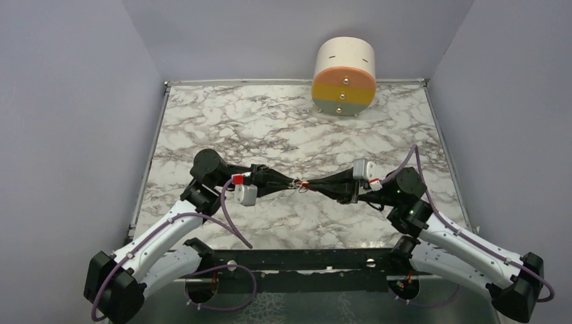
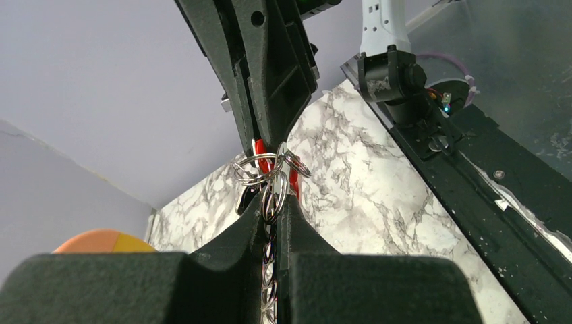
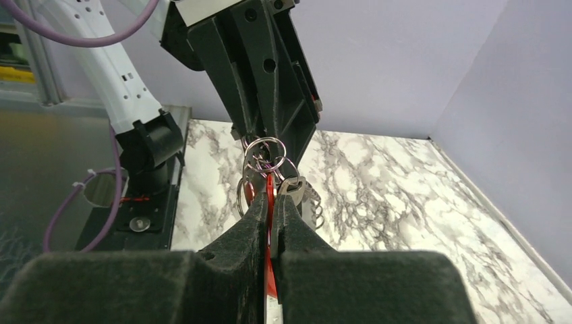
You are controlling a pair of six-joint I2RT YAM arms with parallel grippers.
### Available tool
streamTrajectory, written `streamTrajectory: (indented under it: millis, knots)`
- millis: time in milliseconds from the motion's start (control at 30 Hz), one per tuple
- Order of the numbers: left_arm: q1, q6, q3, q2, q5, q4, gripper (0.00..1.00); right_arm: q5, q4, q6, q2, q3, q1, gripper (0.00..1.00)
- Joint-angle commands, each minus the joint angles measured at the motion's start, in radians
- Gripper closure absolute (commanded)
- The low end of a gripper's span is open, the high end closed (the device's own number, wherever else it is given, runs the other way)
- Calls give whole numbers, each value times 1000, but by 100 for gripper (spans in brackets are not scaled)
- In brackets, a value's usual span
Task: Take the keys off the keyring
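keyring [image 1: 303, 184] stretched left to right; left fingers [image 2: 233, 246] clamp its chain [image 2: 269, 287], right fingers [image 3: 244, 233] clamp a red key [image 3: 270, 202].

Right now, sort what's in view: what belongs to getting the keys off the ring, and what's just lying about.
Job: keyring chain, pinched in the left gripper; a red key, pinched in the right gripper; keys, tiny among the rings.
Lying about: striped round tub at the back of the table.
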Motion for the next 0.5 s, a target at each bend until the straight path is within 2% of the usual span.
streamTrajectory:
  millis: [0, 167, 267, 333, 467]
  knots:
    - [26, -29, 0, -44, 12, -7, 100, 103, 61, -64, -66, -7, -12, 98]
    - [27, -53, -10, -74, 80, -9, 100, 145, 119, -159, -86, -47, -12, 98]
    - [27, -52, -20, -100, 91, -14, 100, 98, 145, -240, -70, -52, -12, 98]
    - [28, -37, -19, -110, 70, -29, 100, 58, 100, -268, -33, -1, -12, 98]
    - [29, -25, 0, -99, 27, -64, 100, -15, -102, -336, 62, 181, -12, 98]
